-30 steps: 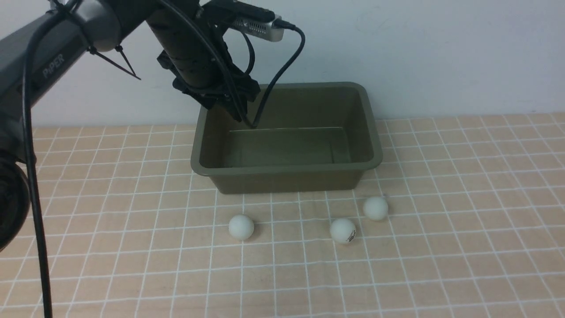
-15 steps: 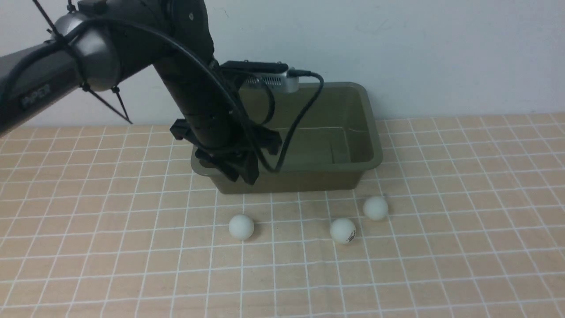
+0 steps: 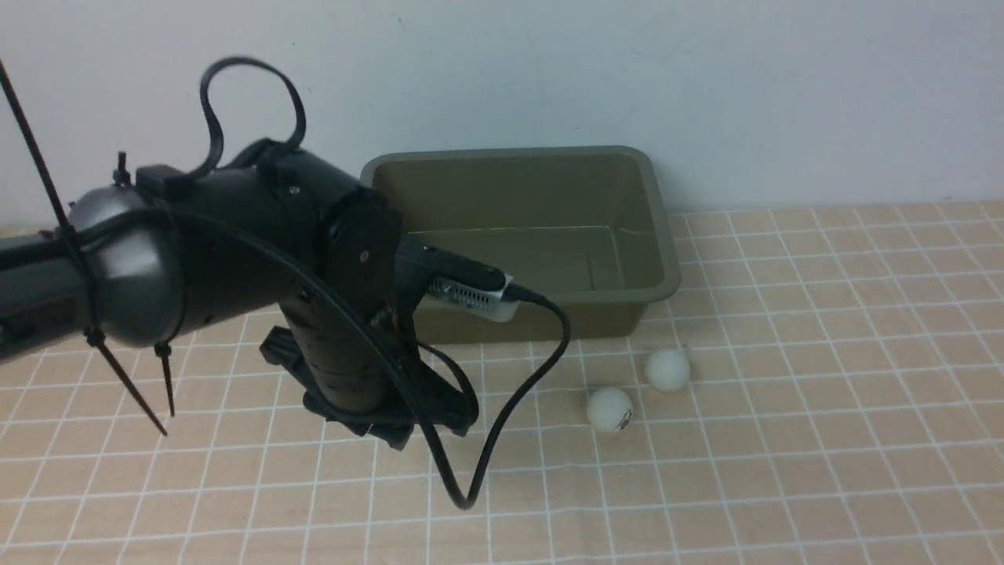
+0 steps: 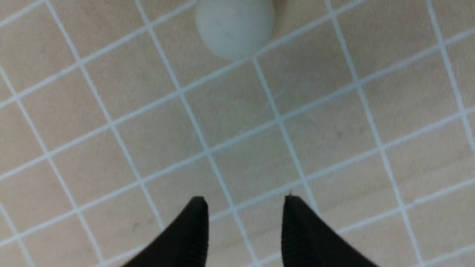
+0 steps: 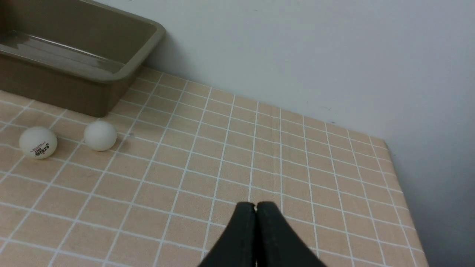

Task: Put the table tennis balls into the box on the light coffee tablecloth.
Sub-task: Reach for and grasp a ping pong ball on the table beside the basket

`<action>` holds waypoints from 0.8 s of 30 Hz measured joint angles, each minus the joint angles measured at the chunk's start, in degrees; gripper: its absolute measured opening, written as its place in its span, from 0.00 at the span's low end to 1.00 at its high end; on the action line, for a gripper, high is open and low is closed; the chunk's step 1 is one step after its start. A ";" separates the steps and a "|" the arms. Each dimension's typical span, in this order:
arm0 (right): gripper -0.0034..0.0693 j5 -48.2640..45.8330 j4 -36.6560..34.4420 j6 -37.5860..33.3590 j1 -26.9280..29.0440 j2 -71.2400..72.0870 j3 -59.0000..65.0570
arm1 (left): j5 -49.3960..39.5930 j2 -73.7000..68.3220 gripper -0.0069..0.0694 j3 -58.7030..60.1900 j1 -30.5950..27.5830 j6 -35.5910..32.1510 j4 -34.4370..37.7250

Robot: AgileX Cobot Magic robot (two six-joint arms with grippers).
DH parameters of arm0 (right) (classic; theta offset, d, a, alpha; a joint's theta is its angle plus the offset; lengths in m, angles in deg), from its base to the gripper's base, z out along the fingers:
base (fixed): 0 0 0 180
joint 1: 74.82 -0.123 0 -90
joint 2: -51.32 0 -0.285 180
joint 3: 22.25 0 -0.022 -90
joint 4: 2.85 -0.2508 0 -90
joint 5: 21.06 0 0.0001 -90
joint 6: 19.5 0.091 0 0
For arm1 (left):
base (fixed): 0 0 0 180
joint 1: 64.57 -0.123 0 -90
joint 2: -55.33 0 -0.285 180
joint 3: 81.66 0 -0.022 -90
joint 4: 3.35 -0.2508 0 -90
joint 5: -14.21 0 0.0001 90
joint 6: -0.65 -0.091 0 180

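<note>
My left black two-finger claw point(image 4: 245, 207) spread, nothing pinched, over cloth near white matte ball point(image 4: 235, 26). Two white balls point(image 3: 609, 410) outside, near side of olive-green plastic box point(image 3: 518, 320), toward right. At least three left.

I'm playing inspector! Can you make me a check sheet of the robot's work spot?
Surface: light tan cloth with thin white grid lines.
Job's things: olive-green box; printed ball and plain-looking ball on the cloth, in front of the box; another ball near the left gripper.
Clutter: nothing seen.
Grippers: left gripper open, nothing between its fingertips; right gripper shut, empty.
Cables: black cable looping from the left arm's camera.
Surroundings: pale wall behind the box.
</note>
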 joint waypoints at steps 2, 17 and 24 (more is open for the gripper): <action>0.02 0.00 0.00 0.00 0.00 0.00 0.00 | 6.25 0.00 0.51 1.21 0.00 2.02 0.05; 0.02 -0.04 0.00 0.00 0.00 0.00 0.00 | 19.12 -5.71 0.68 1.46 0.00 22.06 -9.07; 0.02 -0.04 0.00 0.00 0.00 0.00 0.00 | 22.49 -10.73 0.68 1.50 0.00 31.28 -15.94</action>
